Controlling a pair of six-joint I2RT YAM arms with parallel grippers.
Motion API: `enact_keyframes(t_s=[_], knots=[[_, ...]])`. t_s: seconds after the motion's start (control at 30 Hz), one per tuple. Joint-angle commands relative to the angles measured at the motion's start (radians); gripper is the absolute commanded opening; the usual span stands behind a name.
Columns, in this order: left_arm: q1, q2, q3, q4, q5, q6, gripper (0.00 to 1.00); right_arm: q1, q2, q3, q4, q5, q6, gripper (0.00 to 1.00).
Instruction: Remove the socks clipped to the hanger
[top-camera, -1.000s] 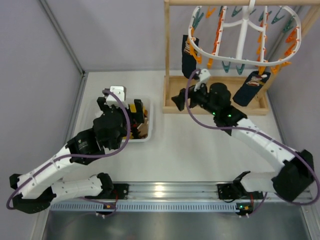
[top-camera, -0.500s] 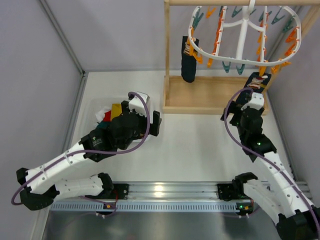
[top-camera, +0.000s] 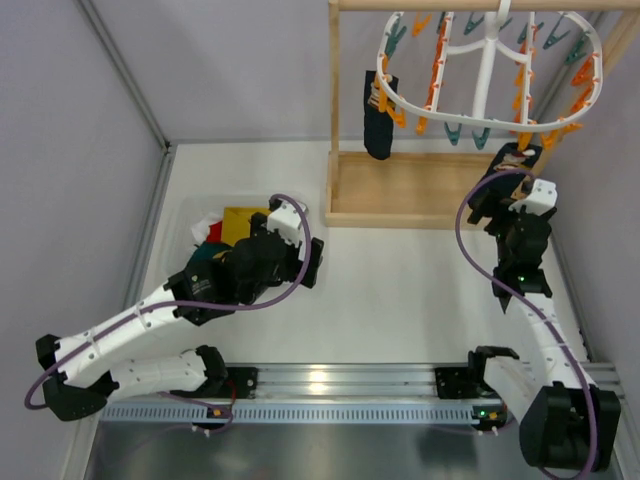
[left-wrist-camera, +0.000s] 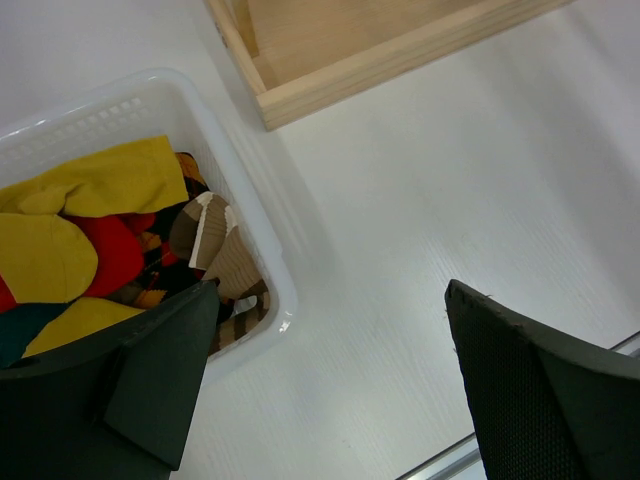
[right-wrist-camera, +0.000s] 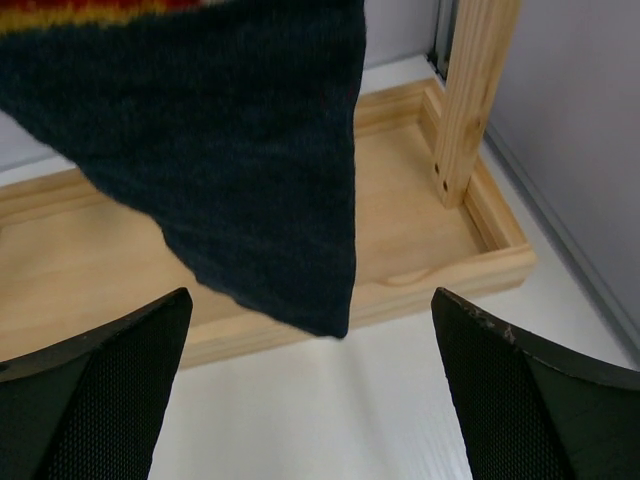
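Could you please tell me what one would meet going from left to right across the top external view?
From the left: white basket of clothes → left end effector → wooden rack post → plain navy sock → right end effector, by the patterned sock.

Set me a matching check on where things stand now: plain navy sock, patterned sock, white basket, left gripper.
1 plain navy sock
2 patterned sock
3 white basket
4 left gripper

A holds mixed clothes
B open, empty, at the basket's rim
C clipped on the hanger, left side in the top view
D hangs before the open right gripper

Pairs: 1-C, 2-D, 3-A, 4-B
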Motion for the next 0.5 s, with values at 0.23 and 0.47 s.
enact_keyframes(t_s=[0.23, 0.47], knots=[[0.001, 0.044, 0.005, 0.009, 0.087, 0.004, 0.98, -0.178, 0.153, 0.002, 0.454, -0.521, -0.125, 0.97], [0.001, 0.096, 0.144, 0.015, 0.105, -0.042, 0.98, -0.178, 0.213, -0.03, 0.621, -0.733, 0.005, 0.06]])
